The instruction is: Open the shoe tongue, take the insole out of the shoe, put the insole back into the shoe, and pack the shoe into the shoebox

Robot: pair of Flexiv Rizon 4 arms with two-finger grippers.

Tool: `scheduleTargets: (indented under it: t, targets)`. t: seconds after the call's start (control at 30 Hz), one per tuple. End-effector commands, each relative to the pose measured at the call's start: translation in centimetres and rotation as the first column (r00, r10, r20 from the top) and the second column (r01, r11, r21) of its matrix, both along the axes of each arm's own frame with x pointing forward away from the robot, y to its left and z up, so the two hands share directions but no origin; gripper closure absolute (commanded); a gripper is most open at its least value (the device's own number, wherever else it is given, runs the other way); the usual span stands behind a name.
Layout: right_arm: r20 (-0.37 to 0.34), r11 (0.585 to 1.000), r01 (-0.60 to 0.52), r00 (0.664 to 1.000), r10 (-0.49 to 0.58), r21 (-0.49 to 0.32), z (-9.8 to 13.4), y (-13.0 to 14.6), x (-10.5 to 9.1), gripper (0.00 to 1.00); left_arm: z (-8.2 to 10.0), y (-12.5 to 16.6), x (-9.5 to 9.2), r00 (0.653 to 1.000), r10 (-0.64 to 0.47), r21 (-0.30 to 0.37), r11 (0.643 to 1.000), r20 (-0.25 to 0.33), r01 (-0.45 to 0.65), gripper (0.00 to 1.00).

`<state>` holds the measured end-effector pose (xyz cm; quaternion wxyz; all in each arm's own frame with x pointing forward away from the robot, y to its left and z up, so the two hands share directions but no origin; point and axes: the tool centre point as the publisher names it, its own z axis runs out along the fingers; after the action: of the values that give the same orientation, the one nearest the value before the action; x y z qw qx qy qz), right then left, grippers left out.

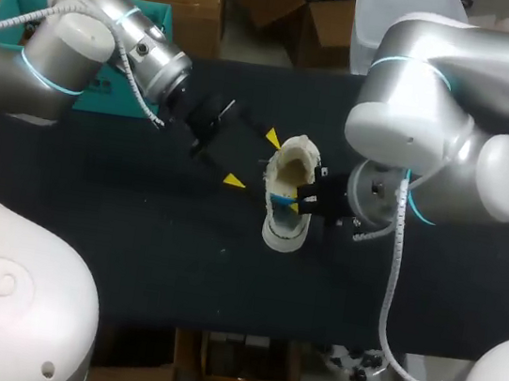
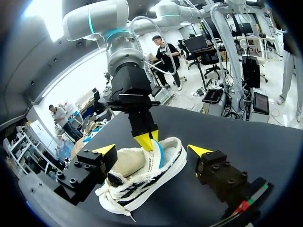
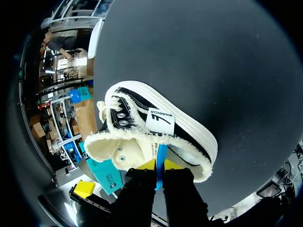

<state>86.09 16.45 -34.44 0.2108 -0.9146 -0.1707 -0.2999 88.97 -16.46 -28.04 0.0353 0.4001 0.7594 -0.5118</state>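
The shoe (image 1: 284,237), cream and black with a white sole, is sitting about in the middle of the black worktop (image 1: 135,231), well apart from all its edges. As far as the views are showing, it is resting on its sole. Its cream tongue (image 3: 113,149) is standing open. A thin blue insole (image 3: 161,158) is showing inside the opening, with its edge coming up at the fluffy collar.

The right gripper (image 3: 161,166) is pinching this blue edge. Its two yellow tips are pressing on it from both sides, on the side of the shoe toward the worktop's right edge.

The left gripper (image 1: 252,159) is hanging just beside the shoe, toward the left edge. Its jaws are standing wide apart and are holding nothing. In the left wrist view the shoe is lying between its fingers (image 2: 105,150). Whether a finger is touching the shoe, I cannot tell.
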Motion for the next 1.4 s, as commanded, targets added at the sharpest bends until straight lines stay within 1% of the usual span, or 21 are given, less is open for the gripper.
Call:
scheduleTargets:
  t: [0.03,0.2,0.27,0.3,0.4,0.63,0.73,0.8,1.0,1.03,1.07,1.1,1.13,1.2,1.27,1.3,1.37,1.4]
  targets:
    - [0.085,0.945,0.211,0.977,-0.195,-0.251,0.7,0.6,-0.4,1.00,-0.1,0.0,-0.1,1.000,0.003,0.006,1.000,-0.005,-0.003,0.00]
    - [0.087,0.928,0.243,0.970,-0.227,-0.284,0.4,-0.1,-0.9,1.00,0.1,0.0,-0.3,0.999,-0.006,0.040,0.999,-0.044,0.008,0.00]
    - [0.087,0.921,0.250,0.968,-0.235,-0.298,0.1,-0.2,-0.9,1.00,0.3,0.0,-0.5,0.997,-0.019,0.059,0.998,-0.072,0.023,0.00]
    - [0.086,0.914,0.257,0.966,-0.243,-0.314,-0.1,-0.2,-0.9,1.00,0.4,0.1,-0.5,0.997,-0.021,0.066,0.997,-0.080,0.027,0.00]
    - [0.092,0.909,0.263,0.965,-0.246,-0.324,-0.4,-0.3,-0.9,1.00,0.6,0.2,-0.7,0.995,-0.023,0.084,0.996,-0.094,0.031,0.00]
    - [0.119,0.902,0.274,0.961,-0.248,-0.334,-1.1,-0.6,-1.6,1.00,1.1,0.7,-0.9,0.994,-0.015,0.088,0.996,-0.106,0.025,0.00]
    - [0.128,0.903,0.282,0.959,-0.254,-0.324,-1.2,-1.1,-2.1,1.00,1.1,0.8,-1.0,0.995,-0.011,0.089,0.996,-0.102,0.020,0.00]
    - [0.130,0.911,0.281,0.959,-0.253,-0.301,-1.4,-1.5,-2.3,1.00,1.1,0.8,-1.1,0.995,-0.010,0.089,0.996,-0.099,0.019,0.00]
    - [0.122,0.927,0.261,0.964,-0.236,-0.269,-2.4,-2.1,-1.9,1.00,1.2,1.0,-1.6,0.996,-0.003,0.085,0.996,-0.085,0.010,0.00]
    - [0.121,0.930,0.256,0.965,-0.231,-0.263,-2.5,-2.1,-1.8,0.98,1.3,1.0,-1.7,0.996,-0.002,0.084,0.996,-0.084,0.010,0.00]
    - [0.120,0.932,0.252,0.966,-0.228,-0.261,-2.6,-2.1,-1.7,0.80,1.3,1.1,-1.8,0.997,0.000,0.084,0.996,-0.082,0.007,0.00]
    - [0.120,0.933,0.250,0.967,-0.226,-0.261,-2.7,-2.0,-1.7,0.67,1.4,1.1,-1.8,0.997,0.001,0.084,0.996,-0.081,0.005,0.00]
    - [0.119,0.934,0.246,0.968,-0.222,-0.258,-2.7,-1.9,-1.7,0.58,1.4,1.2,-1.9,0.997,0.005,0.083,0.997,-0.080,0.002,0.00]
    - [0.117,0.935,0.243,0.969,-0.220,-0.257,-2.7,-1.8,-1.7,0.48,1.4,1.3,-1.9,0.997,0.008,0.082,0.997,-0.081,-0.002,0.00]
    - [0.116,0.935,0.240,0.969,-0.217,-0.260,-2.3,-1.7,-2.0,0.22,1.5,1.3,-2.0,0.997,0.011,0.081,0.997,-0.083,-0.004,0.00]
    - [0.117,0.934,0.239,0.970,-0.215,-0.265,-2.0,-1.6,-2.2,0.13,1.5,1.3,-2.0,0.996,0.011,0.080,0.997,-0.083,-0.004,0.00]
    - [0.122,0.934,0.238,0.970,-0.212,-0.268,-1.5,-1.4,-2.6,0.04,1.5,1.4,-2.0,0.996,0.012,0.079,0.997,-0.086,-0.005,0.00]
    - [0.127,0.933,0.237,0.970,-0.210,-0.270,-1.2,-1.3,-2.9,0.05,1.5,1.4,-2.1,0.996,0.011,0.078,0.997,-0.087,-0.004,0.00]
